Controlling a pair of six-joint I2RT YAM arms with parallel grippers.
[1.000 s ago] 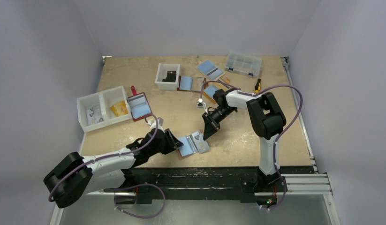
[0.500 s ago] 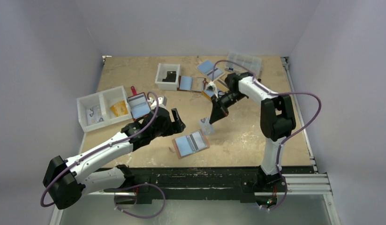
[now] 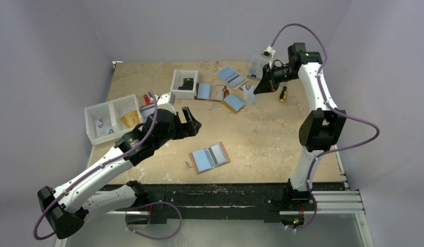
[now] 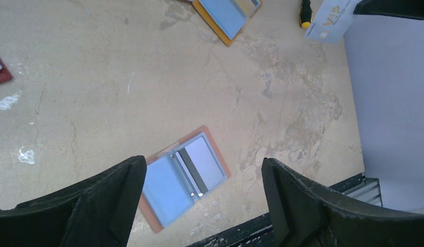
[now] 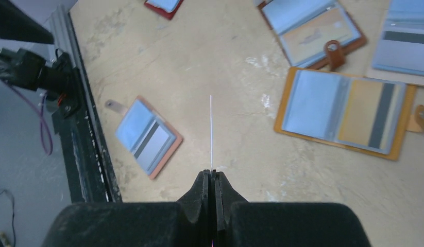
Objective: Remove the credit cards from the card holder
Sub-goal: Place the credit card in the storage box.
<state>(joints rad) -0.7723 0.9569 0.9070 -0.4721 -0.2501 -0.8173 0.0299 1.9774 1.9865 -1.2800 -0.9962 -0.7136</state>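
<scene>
The card holder (image 3: 209, 157) lies open and flat near the table's front edge, tan rim around light blue pockets. Its right half shows a pale credit card (image 4: 202, 162) with a dark stripe; its left half (image 4: 166, 188) looks plain light blue. My left gripper (image 3: 191, 123) hovers open above and to the left of it, nothing between its fingers (image 4: 117, 195). My right gripper (image 3: 260, 88) is raised at the back right, shut on a white credit card (image 3: 249, 95) marked VIP (image 4: 331, 18). That card appears edge-on (image 5: 210, 131) in the right wrist view.
An orange wallet (image 3: 234, 102) and a blue one (image 3: 231, 76) lie open at the back. A white two-part bin (image 3: 111, 119) stands at the left, a small white box (image 3: 184, 83) behind. A screwdriver (image 3: 283, 93) and clear organiser box (image 3: 258, 64) sit back right.
My left gripper opened and lifted off the card holder toward the back left. My right gripper pulled a card out and carried it up to the back right.
</scene>
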